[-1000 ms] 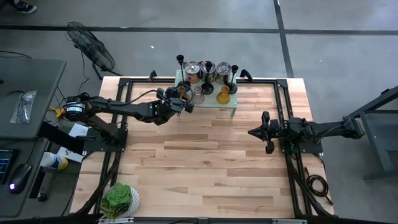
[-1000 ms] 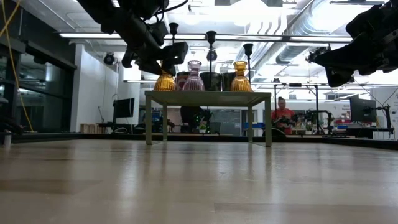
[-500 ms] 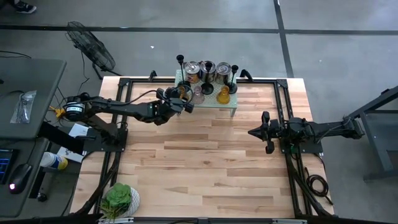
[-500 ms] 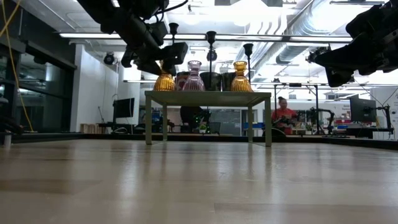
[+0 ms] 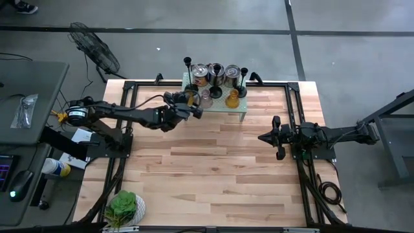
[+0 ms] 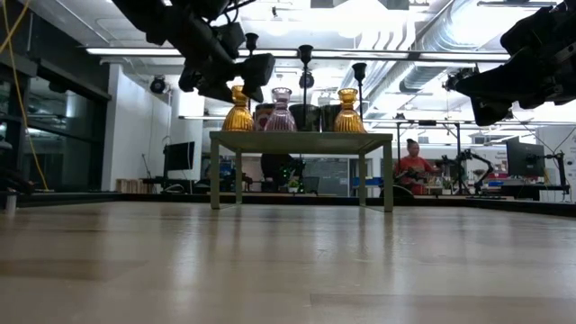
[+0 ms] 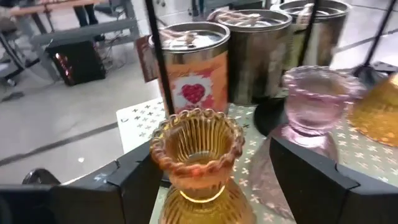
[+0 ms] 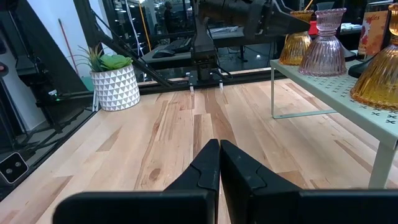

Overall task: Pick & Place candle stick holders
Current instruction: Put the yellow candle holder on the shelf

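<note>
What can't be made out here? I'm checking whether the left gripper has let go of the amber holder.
- Contact between the left gripper fingers and the amber holder: left wrist view cuts off the holder's body at the edge.
- Amber holder from above: high view, the gripper covers it.
- Black holder bases: low view, glass holders in front.

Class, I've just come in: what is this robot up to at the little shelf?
The left gripper is at the near left corner of the green shelf, its open fingers either side of an amber glass candle holder that stands on the shelf. Beside it stand a pink glass holder, a second amber one, black stemmed holders and metal tins. The right gripper waits shut above the bare table.
</note>
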